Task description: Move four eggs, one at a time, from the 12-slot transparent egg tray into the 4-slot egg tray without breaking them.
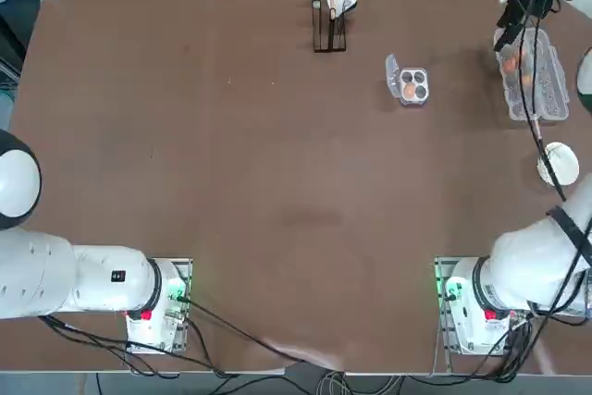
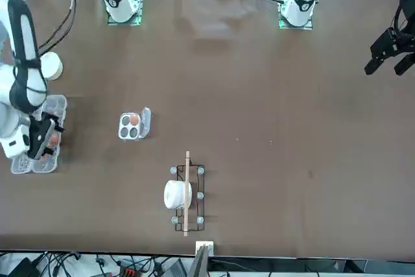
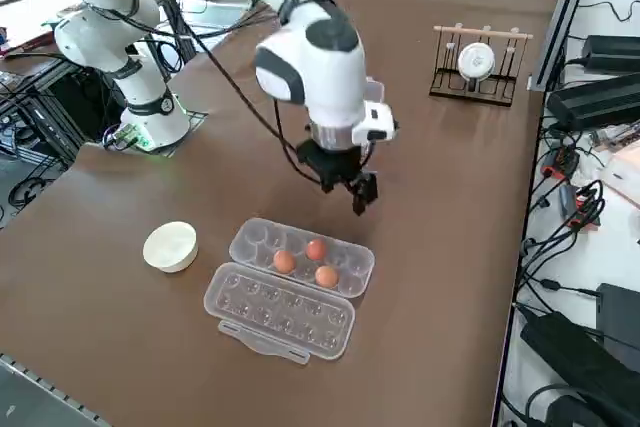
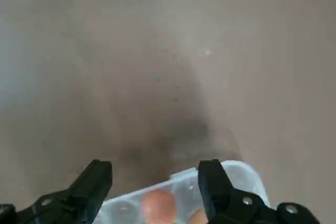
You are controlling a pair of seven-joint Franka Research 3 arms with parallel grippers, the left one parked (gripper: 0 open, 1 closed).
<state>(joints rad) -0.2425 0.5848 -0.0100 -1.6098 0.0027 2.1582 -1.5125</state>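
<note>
Three eggs (image 3: 316, 249) below open right gripper (image 3: 345, 190)

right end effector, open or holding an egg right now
Right end effector: open, holding nothing, above the end of the 12-slot transparent egg tray.

White bowl (image 3: 170, 245) on brown table (image 1: 231, 154), near one end of long carton; wire rack (image 2: 187, 194) holding white roll (image 2: 175, 194) by far edge
</note>
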